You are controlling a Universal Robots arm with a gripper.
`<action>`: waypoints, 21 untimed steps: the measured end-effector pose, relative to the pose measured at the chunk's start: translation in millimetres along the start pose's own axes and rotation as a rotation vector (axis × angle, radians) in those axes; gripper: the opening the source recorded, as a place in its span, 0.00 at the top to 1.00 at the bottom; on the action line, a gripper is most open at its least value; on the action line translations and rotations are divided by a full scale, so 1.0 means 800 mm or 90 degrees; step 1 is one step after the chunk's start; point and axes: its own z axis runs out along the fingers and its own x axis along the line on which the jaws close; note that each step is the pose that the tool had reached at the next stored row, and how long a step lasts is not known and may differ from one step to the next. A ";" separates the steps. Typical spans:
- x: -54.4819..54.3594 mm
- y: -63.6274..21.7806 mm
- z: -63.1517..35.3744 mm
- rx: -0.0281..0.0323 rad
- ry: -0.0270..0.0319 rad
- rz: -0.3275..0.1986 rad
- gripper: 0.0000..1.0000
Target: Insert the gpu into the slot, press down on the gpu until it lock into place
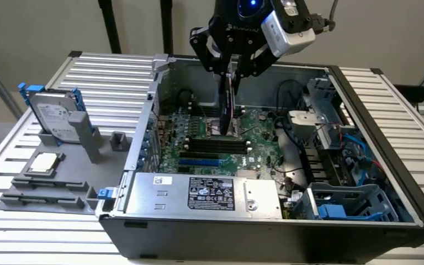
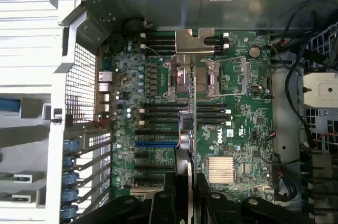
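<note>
Gripper [image 1: 233,72] clamping gpu [image 1: 231,110] by upper edge, card hanging edge-down above slot [image 1: 199,163], offset to one side, well apart. Card judged light, stiff, glossy-slick, fragile; gripping bare board edges looking safest.

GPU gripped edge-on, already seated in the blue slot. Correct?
Not seated. The gripper holds the gpu edge-on, but it hangs above the motherboard, and the blue slot is bare. The exterior view shows it.
</note>
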 end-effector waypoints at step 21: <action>0.000 0.000 0.001 0.0098 0.0171 -0.242 0.74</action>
